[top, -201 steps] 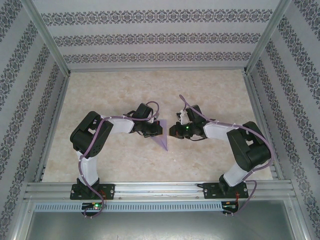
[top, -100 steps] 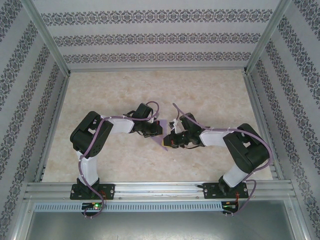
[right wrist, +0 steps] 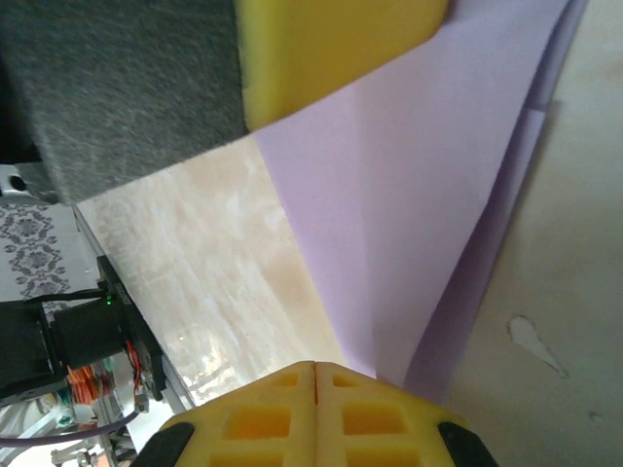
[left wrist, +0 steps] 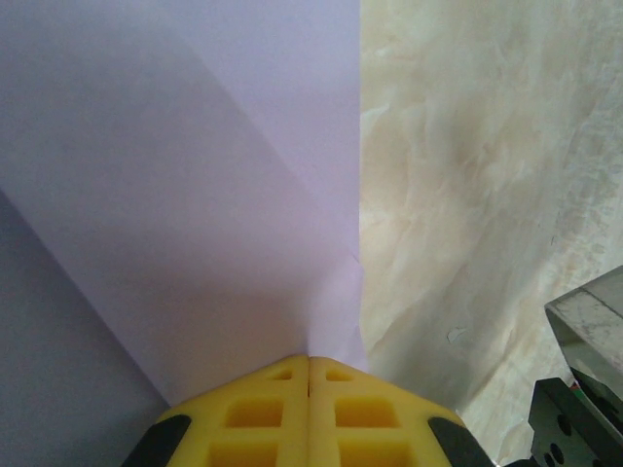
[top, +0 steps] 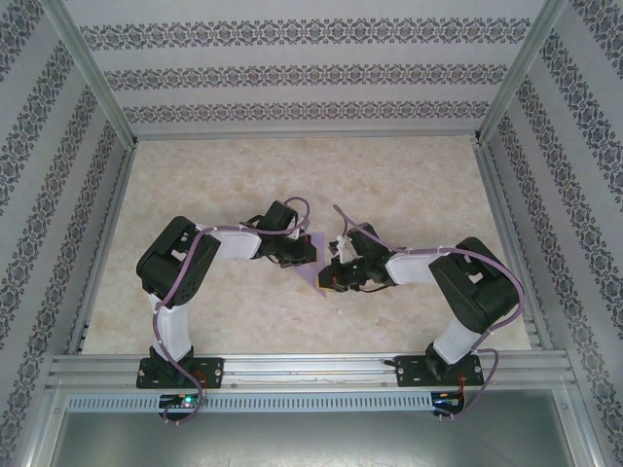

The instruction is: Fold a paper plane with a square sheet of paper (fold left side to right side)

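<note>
Top external view has both arms bent inward over the middle of the table (top: 409, 185), their wrists almost meeting, with the paper plane (top: 316, 279) lying flat between them as a narrow lavender wedge pointing toward the bases. The left claw (top: 308, 255) sits on the plane's left side and the right claw (top: 329, 274) on its right, near the tip. In the left wrist view the left claw (left wrist: 310, 394) is closed, its yellow pads meeting with no gap, and its tip rests on the paper plane (left wrist: 195, 195) right at the straight folded edge, beside bare table (left wrist: 467, 195). Whether any paper is nipped between the pads cannot be told. In the right wrist view the right claw (right wrist: 316, 404) is likewise closed pad to pad, nose down on the layered paper plane (right wrist: 419, 195), with the other claw's yellow pad (right wrist: 331, 49) pressing the paper further along. Diagonal creases and stacked layers show the folding is well advanced, so this looks like a creasing step: one claw pins while the other flattens. The next move probably calls for sliding a closed tip along the fold with steady downward pressure, keeping the pinning claw planted so the thin paper does not skid or buckle
</note>
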Controlling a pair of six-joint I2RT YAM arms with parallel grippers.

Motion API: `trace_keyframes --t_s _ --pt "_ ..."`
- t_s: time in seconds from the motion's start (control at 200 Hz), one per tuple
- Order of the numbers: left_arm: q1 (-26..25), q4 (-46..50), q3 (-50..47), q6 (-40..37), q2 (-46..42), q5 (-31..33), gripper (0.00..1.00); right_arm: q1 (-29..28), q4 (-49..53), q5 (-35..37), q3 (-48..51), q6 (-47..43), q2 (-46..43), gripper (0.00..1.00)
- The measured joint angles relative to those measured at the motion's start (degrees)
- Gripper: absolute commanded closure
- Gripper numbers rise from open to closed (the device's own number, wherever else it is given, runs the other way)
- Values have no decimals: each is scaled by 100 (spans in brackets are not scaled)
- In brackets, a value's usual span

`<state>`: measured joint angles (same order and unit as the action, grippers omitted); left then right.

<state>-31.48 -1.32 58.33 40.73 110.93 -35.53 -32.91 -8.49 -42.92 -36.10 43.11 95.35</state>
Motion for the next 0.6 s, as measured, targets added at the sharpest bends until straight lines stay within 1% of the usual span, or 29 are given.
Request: trace_keyframes --t_s 0.6 --pt "7 0 0 0 0 -4 98 -74 385 240 0 -190 2 98"
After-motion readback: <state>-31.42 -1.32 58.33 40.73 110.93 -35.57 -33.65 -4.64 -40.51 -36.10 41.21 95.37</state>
